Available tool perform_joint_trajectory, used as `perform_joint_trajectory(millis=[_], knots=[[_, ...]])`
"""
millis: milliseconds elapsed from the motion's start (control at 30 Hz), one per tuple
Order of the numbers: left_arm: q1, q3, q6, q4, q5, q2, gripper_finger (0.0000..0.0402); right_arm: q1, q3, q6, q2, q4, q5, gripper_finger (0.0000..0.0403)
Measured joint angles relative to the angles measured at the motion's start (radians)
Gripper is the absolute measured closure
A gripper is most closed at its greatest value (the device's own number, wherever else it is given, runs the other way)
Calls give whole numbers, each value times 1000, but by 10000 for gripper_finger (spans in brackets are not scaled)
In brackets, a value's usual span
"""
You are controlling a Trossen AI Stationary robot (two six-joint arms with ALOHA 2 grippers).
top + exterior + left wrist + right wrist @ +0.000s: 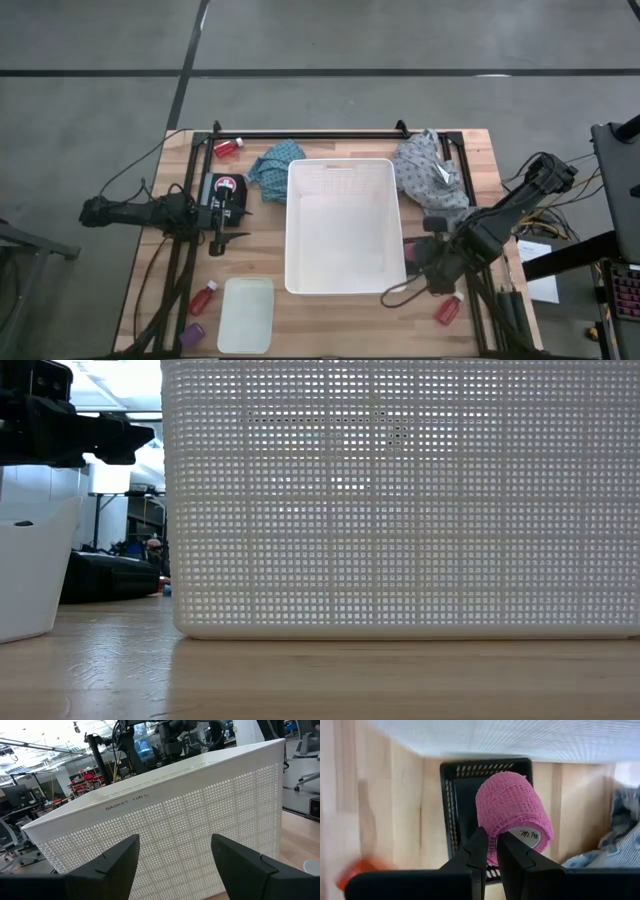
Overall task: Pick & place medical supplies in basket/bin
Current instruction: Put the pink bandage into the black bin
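The deep white basket (340, 225) stands mid-table and fills the low view (400, 500). My right gripper (494, 842) hovers at the basket's right near corner (418, 265), shut on a purple-pink roll (512, 812) above a flat black tray (455, 815). My left gripper (175, 865) is open at the basket's left (222, 238), facing its wall (190, 820). A teal cloth (275, 168) and a grey cloth (430, 175) lie at the basket's far corners. Red bottles lie far left (228, 148), near left (205, 298) and near right (449, 308). Another purple roll (193, 331) lies beside the small translucent tray (246, 315). My right gripper pinches the roll's wall (492, 851) at its open end, from above, pointing down. One finger (479, 851) is on the outside; the other finger (516, 854) lies over the white core (526, 834) and seems to reach into the hollow. The roll is lifted clear over the black tray.
A black frame rail (320, 134) runs along the table's far edge. A black object with a red-and-white label (226, 188) sits by my left arm. Cables (400, 292) trail near the right gripper. Bare wood shows between the basket and the near edge (340, 325).
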State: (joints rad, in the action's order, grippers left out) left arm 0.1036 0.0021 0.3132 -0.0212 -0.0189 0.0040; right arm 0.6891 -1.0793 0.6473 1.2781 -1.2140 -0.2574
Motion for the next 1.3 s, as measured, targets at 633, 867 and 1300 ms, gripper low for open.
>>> perform_joint_trajectory(millis=[633, 867, 1300], knots=[[0, 0, 0, 0, 0, 0, 148, -1, 73, -195, 84, 59, 48, 376], [0, 0, 0, 0, 0, 0, 148, -3, 40, -229, 154, 70, 48, 376], [0, 0, 0, 0, 0, 0, 148, -23, 19, -264, 269, 44, 53, 376]])
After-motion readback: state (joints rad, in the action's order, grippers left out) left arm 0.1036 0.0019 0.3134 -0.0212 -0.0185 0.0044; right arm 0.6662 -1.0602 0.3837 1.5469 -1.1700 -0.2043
